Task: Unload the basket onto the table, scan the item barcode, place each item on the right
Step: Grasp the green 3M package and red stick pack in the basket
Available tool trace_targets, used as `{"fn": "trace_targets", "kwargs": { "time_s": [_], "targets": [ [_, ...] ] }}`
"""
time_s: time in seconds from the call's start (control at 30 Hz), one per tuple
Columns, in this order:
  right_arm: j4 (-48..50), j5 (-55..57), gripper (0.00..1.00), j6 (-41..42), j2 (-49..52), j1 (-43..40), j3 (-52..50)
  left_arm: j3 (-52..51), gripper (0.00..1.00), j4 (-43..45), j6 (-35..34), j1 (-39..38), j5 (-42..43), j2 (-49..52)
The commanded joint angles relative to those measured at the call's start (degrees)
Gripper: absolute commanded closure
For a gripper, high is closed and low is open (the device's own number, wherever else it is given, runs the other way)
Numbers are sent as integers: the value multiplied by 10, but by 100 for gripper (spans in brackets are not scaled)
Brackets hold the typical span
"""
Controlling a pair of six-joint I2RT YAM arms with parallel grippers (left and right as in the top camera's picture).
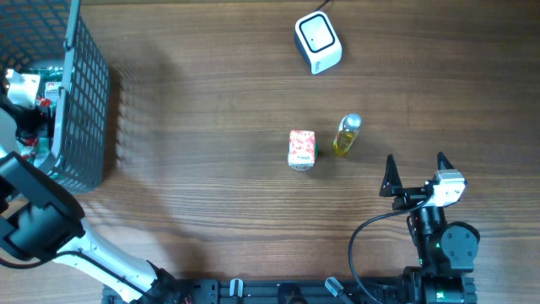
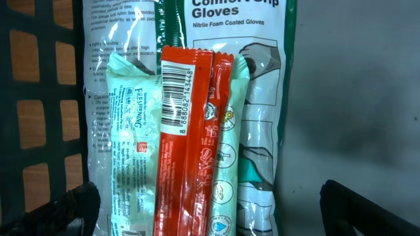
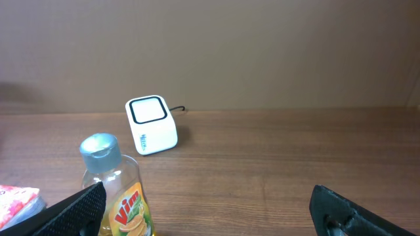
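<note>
Inside the dark wire basket [image 1: 84, 101], the slim red foil sachet [image 2: 187, 151] is shown lying flat, barcode [image 2: 176, 98] upward, beneath the wide-open left gripper [image 2: 213, 210]; judged light, limp and slippery, it is best pinched across its long edges, clear of the barcode.

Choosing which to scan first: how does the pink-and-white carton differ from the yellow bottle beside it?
The small pink-and-white patterned carton is boxy and opaque; the clear plastic bottle of yellow liquid is rounded, with a grey cap. The bottle rises higher than the carton in the right wrist view. The bottle stands nearer the open right hand; the carton sits further left. Both rest on the wooden table, untouched.
</note>
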Motion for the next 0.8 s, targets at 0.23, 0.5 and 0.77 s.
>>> {"fn": "trace_targets", "kwargs": {
  "time_s": [0.23, 0.5, 0.77],
  "targets": [
    [2, 5, 0, 7, -1, -2, 0, 0, 0, 2, 29, 34, 45, 48],
    [2, 5, 0, 7, -1, -2, -1, 0, 1, 9, 13, 35, 51, 84],
    [2, 5, 0, 7, -1, -2, -1, 0, 56, -7, 13, 35, 51, 96]
  ]
}}
